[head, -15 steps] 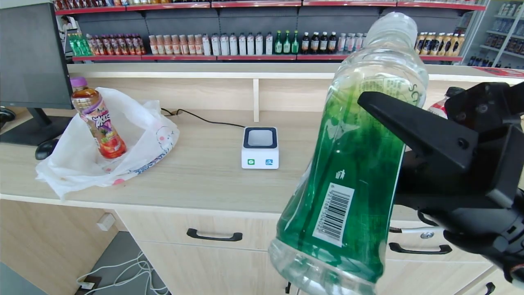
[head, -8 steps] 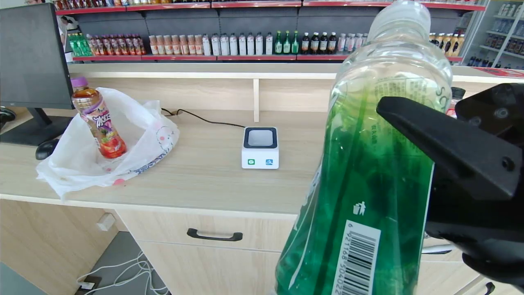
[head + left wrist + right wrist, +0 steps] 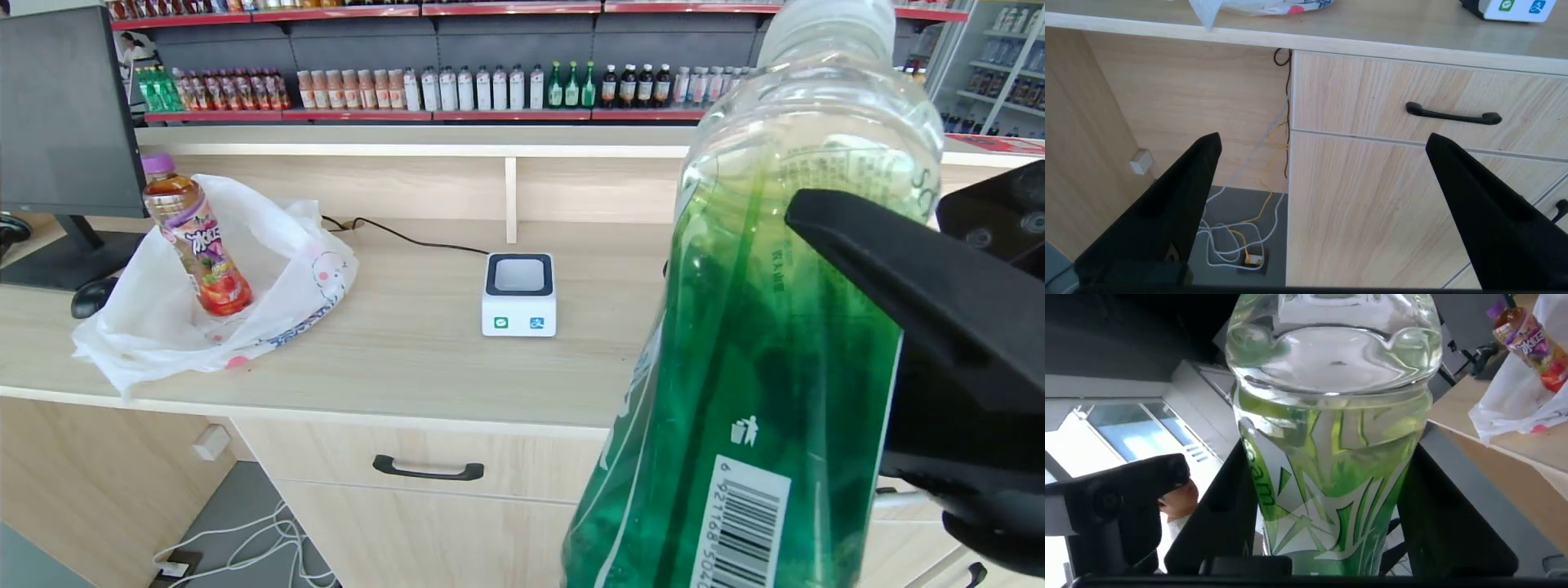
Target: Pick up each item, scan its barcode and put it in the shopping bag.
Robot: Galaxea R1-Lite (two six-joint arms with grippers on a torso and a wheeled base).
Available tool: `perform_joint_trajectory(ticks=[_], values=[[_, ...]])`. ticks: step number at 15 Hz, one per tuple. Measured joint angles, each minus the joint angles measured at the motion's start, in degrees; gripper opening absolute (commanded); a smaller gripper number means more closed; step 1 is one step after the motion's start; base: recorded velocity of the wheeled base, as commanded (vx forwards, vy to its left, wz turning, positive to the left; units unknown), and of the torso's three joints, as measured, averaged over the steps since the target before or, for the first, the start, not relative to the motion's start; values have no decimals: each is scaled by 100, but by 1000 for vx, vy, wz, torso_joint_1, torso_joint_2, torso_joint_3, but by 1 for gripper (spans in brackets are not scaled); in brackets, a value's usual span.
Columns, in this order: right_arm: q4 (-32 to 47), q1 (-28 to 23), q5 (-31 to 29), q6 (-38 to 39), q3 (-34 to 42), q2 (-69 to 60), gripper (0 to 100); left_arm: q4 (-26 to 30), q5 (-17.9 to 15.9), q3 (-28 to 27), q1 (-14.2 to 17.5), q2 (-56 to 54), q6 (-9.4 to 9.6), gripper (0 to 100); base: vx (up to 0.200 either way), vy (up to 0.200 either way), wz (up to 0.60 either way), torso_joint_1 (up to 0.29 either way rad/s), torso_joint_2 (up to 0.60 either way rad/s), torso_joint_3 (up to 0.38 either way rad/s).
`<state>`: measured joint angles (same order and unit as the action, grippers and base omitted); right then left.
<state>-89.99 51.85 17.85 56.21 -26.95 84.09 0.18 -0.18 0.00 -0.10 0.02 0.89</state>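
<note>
The green bottle (image 3: 759, 351) was held clear of the counter (image 3: 392, 367), close before the head camera and to the right of the scanner (image 3: 519, 294). It was gripped around its labelled body by the right gripper (image 3: 1335, 539), whose jaws were pressed against both sides of it. One black finger (image 3: 882, 269) was seen lying across the bottle's right side. The bottle was kept nearly upright, with its neck tipped a little to the right. Its barcode (image 3: 743, 523) was turned towards the head camera.

The left gripper (image 3: 1323, 147) was hung low in front of the cabinet, below the counter's edge. Its jaws were spread wide and nothing was held between them. A drawer handle (image 3: 1451, 114) was seen just beyond it.

The bag (image 3: 163, 327), white and crumpled open, was laid on the left part of the counter. A tea bottle (image 3: 196, 237) with a purple cap was leaned inside it, cap upward. The scanner was placed near the middle of the counter, well apart from the bag, with its window facing up. A black cable (image 3: 392, 233) was run from behind it towards the bag.

A monitor (image 3: 65, 114) was stood at the far left, with a mouse (image 3: 90, 298) beside the bag. Shelves (image 3: 490, 86) lined with drinks were seen behind the counter.
</note>
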Motion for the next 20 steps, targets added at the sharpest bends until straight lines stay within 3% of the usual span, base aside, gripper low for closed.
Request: perform_joint_trajectory(ticks=[9, 15, 20], values=[[9, -310, -4, -3166, 1141, -35, 0, 0, 0, 0, 0, -2, 0, 100, 0, 0, 0, 0, 0, 0], [9, -907, -127, -4420, 1576, 78, 0, 0, 0, 0, 0, 0, 0, 100, 0, 0, 0, 0, 0, 0], [9, -1805, -1339, -5520, 1315, 395, 0, 0, 0, 0, 0, 0, 11, 100, 0, 0, 0, 0, 0, 0]])
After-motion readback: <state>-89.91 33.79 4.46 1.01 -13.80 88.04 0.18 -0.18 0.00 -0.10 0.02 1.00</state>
